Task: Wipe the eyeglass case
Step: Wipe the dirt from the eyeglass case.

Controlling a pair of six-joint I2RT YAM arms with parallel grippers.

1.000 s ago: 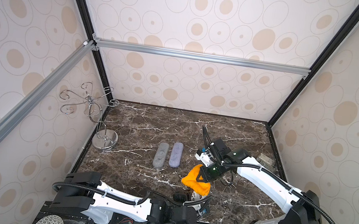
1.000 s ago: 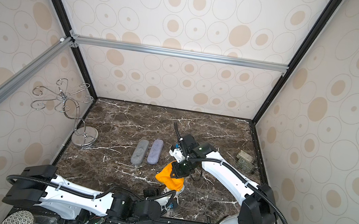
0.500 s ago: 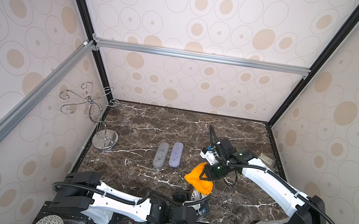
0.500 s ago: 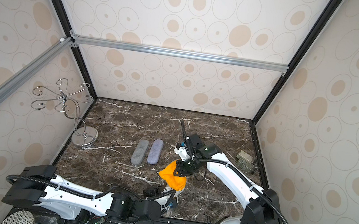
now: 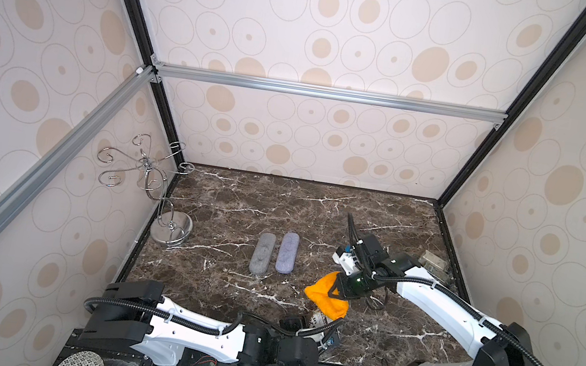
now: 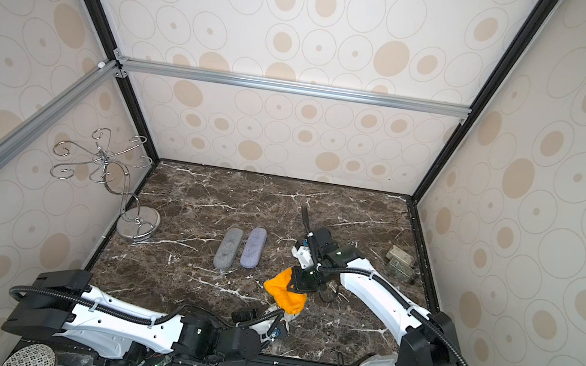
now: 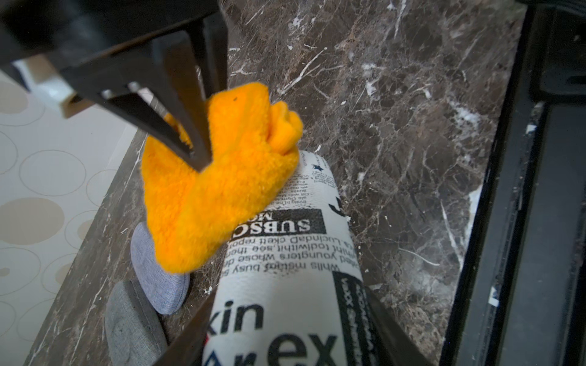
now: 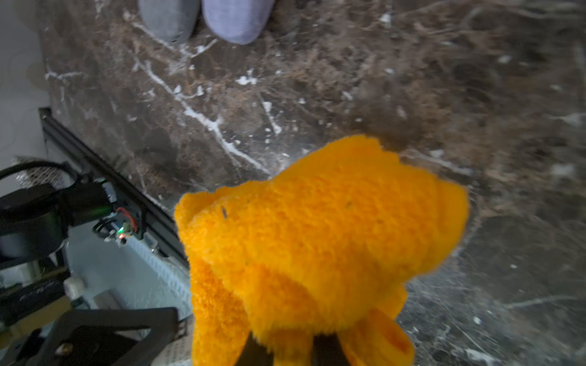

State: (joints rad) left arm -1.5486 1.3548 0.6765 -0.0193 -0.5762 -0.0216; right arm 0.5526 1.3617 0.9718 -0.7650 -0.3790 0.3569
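From where I stand, the case, white with black newsprint lettering, sits at about 5 o'clock on the marble worktop, close to the front edge. The left end effector has it clamped: a dark finger presses each long side of its near end, and the rest sticks out toward 12 o'clock. Whether the case rests on the stone or sits just above it, I cannot tell.

The right arm reaches in from 4 o'clock. Its end effector points down with the jaws pinched tight on a bunched orange cloth. The cloth hangs below the fingers and drapes over the far end of the case, hiding that tip. In the left wrist view it looks to be touching the printed surface.

Near the middle of the worktop, toward 10 o'clock from the case, two pouches lie side by side, lengthwise toward 12: a grey pouch and, just beside it, a lilac pouch. Both are well apart from the arms.

A wire stand with curled hooks rises at the 9 o'clock edge, and small boxes sit at the 3 o'clock edge
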